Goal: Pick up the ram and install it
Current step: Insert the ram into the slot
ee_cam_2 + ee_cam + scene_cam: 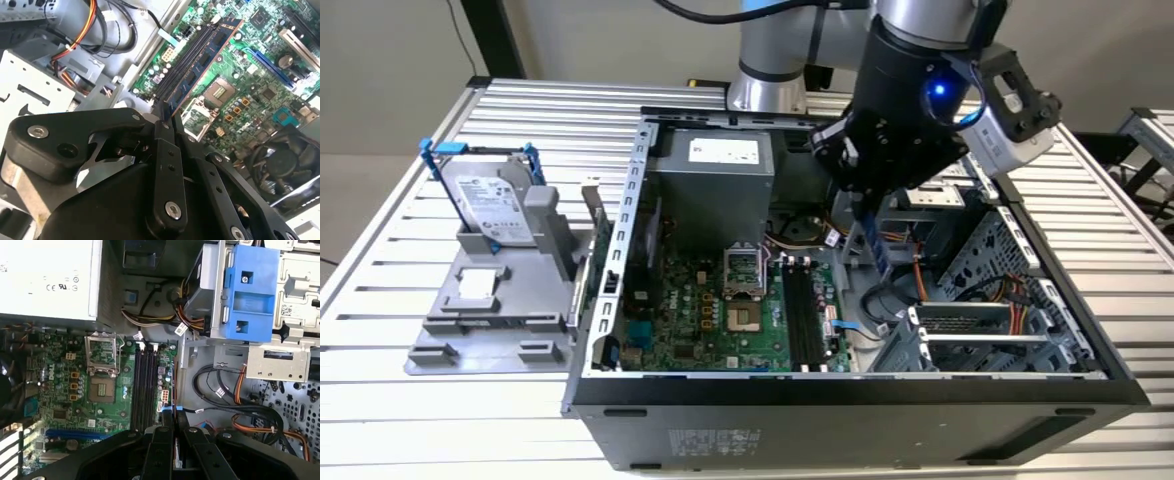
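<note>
My gripper (867,200) is inside the open computer case (627,260), shut on the ram (870,245), a thin blue circuit-board stick with dark chips. In the second wrist view the ram (202,60) runs out from between the black fingers (163,150) and lies in line with the long black memory slots (177,67). In the first wrist view the ram (173,387) shows edge-on beside the slots (145,385). In the exterior view the stick hangs above the motherboard (707,320), slightly to the right of the slots (803,320), apart from them.
A grey power supply (714,175) stands at the case's back. A blue-fronted drive cage (250,290) and bundled cables (235,405) crowd the side near the gripper. A silver hard drive in a blue frame (494,205) stands on a grey fixture (480,320) at the exterior view's left.
</note>
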Controlling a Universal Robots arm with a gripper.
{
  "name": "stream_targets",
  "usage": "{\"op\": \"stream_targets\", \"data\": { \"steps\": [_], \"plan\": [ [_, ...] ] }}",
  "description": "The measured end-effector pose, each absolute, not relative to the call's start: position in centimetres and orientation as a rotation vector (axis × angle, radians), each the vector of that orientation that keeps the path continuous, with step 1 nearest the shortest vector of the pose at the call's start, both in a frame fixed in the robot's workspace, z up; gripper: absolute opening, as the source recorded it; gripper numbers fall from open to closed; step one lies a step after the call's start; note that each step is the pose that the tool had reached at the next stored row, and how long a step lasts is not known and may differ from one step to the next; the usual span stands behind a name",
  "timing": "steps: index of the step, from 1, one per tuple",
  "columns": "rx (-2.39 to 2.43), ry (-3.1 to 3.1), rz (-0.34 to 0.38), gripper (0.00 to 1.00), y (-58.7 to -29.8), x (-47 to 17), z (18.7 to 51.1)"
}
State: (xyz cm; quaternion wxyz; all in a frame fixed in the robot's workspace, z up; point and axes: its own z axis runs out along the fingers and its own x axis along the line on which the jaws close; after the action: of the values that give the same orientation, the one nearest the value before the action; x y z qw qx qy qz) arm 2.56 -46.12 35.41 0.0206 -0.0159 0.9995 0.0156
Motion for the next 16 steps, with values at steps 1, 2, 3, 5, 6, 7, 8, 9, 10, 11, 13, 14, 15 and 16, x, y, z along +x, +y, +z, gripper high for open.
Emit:
{"op": "stream_targets", "data": {
  "steps": [1, 2, 3, 5, 6, 7, 8, 9, 10, 11, 13, 14, 15, 16],
  "plan": [
    [-0.023, 3.1, 0.048, 0.0, -46.1, 2.6, 35.3],
    [0.005, 3.099, 0.047, 0.0, -46.1, 2.6, 35.1],
    [0.032, 3.099, 0.047, 0.0, -46.1, 2.6, 35.0],
    [0.084, 3.097, 0.045, 0.0, -46.1, 2.6, 34.7],
    [0.094, 3.097, 0.041, 0.0, -46.1, 2.6, 34.7],
    [0.094, 3.097, 0.039, 0.0, -46.1, 2.6, 34.6],
    [0.089, 3.098, 0.038, 0.0, -46.1, 2.6, 34.6],
    [0.072, 3.099, 0.039, 0.0, -46.1, 2.6, 34.5],
    [0.045, 3.099, 0.039, 0.0, -46.1, 2.6, 34.4],
    [0.016, 3.1, 0.039, 0.0, -46.1, 2.6, 34.3],
    [-0.014, 3.1, 0.038, 0.0, -46.1, 2.6, 34.1],
    [-0.014, 3.101, 0.037, 0.0, -46.1, 2.5, 33.9],
    [-0.011, 3.101, 0.036, 0.0, -46.1, 2.5, 33.7],
    [-0.007, 3.101, 0.036, 0.0, -46.1, 2.4, 33.6]
  ]
}}
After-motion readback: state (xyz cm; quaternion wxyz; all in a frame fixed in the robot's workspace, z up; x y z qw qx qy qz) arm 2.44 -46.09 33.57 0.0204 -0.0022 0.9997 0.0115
